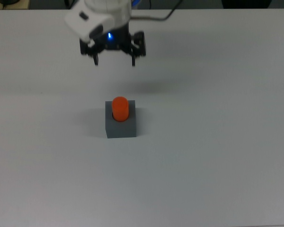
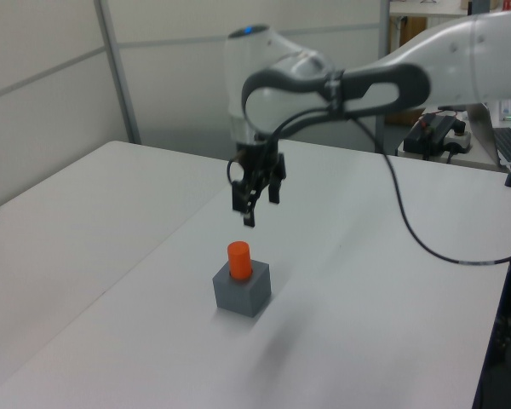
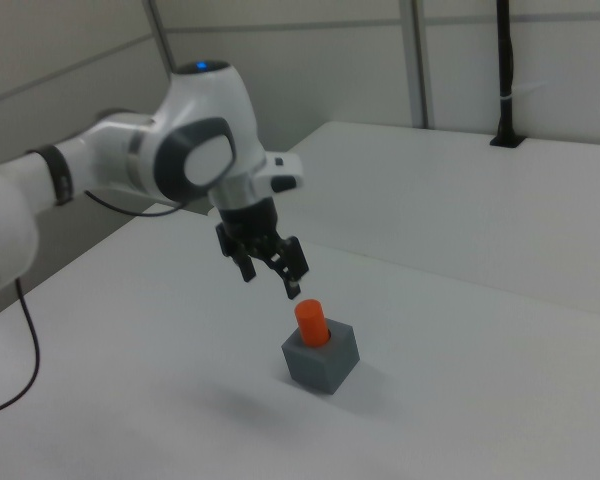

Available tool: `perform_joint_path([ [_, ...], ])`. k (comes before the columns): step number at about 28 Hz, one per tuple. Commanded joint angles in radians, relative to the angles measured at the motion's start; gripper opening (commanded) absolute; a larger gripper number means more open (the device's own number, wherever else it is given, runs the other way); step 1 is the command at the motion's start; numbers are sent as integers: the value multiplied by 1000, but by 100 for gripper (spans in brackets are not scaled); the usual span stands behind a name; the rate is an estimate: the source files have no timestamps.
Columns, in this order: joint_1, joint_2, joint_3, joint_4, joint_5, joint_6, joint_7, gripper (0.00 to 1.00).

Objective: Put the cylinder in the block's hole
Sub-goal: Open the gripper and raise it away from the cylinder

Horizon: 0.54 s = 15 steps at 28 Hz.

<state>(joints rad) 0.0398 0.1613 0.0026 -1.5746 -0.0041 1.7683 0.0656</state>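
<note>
Orange cylinder (image 1: 120,108) sits upright in the hole of the dark grey block (image 1: 120,126), upper part sticking out above the block's top face. Same in the left view: cylinder (image 2: 238,259) seated in block (image 2: 242,291). Right view agrees, cylinder (image 3: 311,321) standing in block (image 3: 322,359). Block rests flat on the white table (image 1: 217,142), roughly mid-table in the top view.

Gripper (image 1: 114,61) is up in the air, clear of both parts, nothing between the fingers. Fingers are spread apart and point down. In the top view it sits toward the upper edge, well above the block in the picture. In the left view the gripper (image 2: 260,211) hangs above the cylinder and slightly to the left view's right. Right view puts the gripper (image 3: 270,282) above the cylinder, toward the right view's left. Black cable (image 2: 426,239) trails from the arm across the table.
</note>
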Motion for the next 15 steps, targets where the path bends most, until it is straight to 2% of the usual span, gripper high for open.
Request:
perform_joint_path([
  [1, -1, -103, -9, -21, -2, -85, -4, 100],
  [8, -3, -169, -7, -21, -108, -147, -9, 100],
  [15, -5, -166, -12, -19, -116, -145, -10, 100],
])
